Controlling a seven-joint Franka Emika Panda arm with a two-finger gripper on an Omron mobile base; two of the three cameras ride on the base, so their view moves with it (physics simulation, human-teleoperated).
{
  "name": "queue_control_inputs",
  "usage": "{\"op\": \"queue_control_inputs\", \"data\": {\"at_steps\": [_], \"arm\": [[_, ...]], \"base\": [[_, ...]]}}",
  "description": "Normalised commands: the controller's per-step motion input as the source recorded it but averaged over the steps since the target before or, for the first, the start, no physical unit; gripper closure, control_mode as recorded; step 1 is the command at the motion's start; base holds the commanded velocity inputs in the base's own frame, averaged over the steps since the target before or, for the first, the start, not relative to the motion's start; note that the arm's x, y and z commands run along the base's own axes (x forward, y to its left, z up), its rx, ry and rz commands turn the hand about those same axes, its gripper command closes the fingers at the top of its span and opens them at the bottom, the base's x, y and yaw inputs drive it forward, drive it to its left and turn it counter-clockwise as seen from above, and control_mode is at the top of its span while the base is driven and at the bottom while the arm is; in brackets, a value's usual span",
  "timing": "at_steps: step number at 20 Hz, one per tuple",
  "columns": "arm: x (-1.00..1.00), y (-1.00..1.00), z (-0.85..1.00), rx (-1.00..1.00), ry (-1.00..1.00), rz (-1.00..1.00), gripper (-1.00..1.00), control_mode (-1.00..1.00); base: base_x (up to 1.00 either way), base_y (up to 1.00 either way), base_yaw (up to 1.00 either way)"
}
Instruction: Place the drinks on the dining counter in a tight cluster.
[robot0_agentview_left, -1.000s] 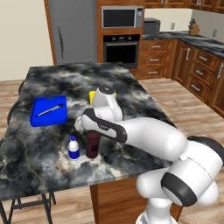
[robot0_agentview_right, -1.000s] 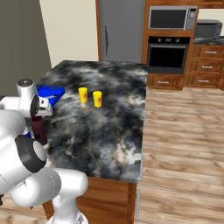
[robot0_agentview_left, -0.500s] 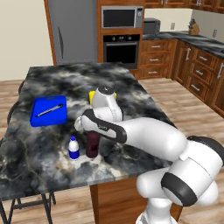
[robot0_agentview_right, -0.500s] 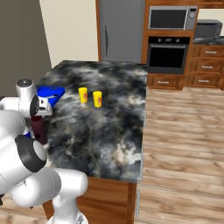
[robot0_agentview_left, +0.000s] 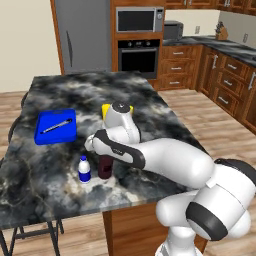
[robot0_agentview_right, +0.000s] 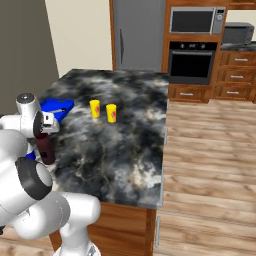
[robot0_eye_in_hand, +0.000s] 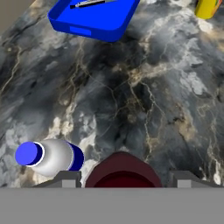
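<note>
1. The gripper (robot0_eye_in_hand: 122, 177) sits at the bottom centre of the hand view, one finger tip on each side of the dark maroon bottle (robot0_eye_in_hand: 123, 171), jaws open around its body.
2. In the left base view that maroon bottle (robot0_agentview_left: 104, 167) stands upright on the dining counter (robot0_agentview_left: 60, 120), low and left of centre in the frame, right under the hand.
3. The small white bottle (robot0_agentview_left: 84, 169) with blue label and cap stands just beside the maroon one, to its left in the left base view; whether they touch I cannot tell.
4. In the hand view the white bottle (robot0_eye_in_hand: 48, 156) lies at lower left, its blue cap pointing to the frame's left edge.
5. A blue tray (robot0_agentview_left: 42, 136) holding a thin dark utensil (robot0_agentview_left: 56, 126) sits further back on the counter, in the left part of the left base view and at top left of the hand view.
6. Two yellow cups (robot0_agentview_right: 103, 110) stand side by side, apart from the bottles, at upper left of centre in the right base view.
7. Behind the counter, at the top of both base views, stand a grey refrigerator (robot0_agentview_right: 137, 35), a wall oven (robot0_agentview_right: 192, 59) and a microwave (robot0_agentview_right: 194, 20).
</note>
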Motion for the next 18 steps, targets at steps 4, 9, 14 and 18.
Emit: {"op": "queue_control_inputs", "data": {"at_steps": [4, 9, 14, 18], "arm": [[0.0, 0.0, 0.0, 0.0, 0.0, 0.0, 1.0, -1.0], [0.0, 0.0, 0.0, 0.0, 0.0, 0.0, -1.0, -1.0], [0.0, 0.0, 0.0, 0.0, 0.0, 0.0, -1.0, -1.0], [0.0, 0.0, 0.0, 0.0, 0.0, 0.0, -1.0, -1.0]], "base": [[0.0, 0.0, 0.0], [0.0, 0.0, 0.0], [0.0, 0.0, 0.0], [0.0, 0.0, 0.0]]}}
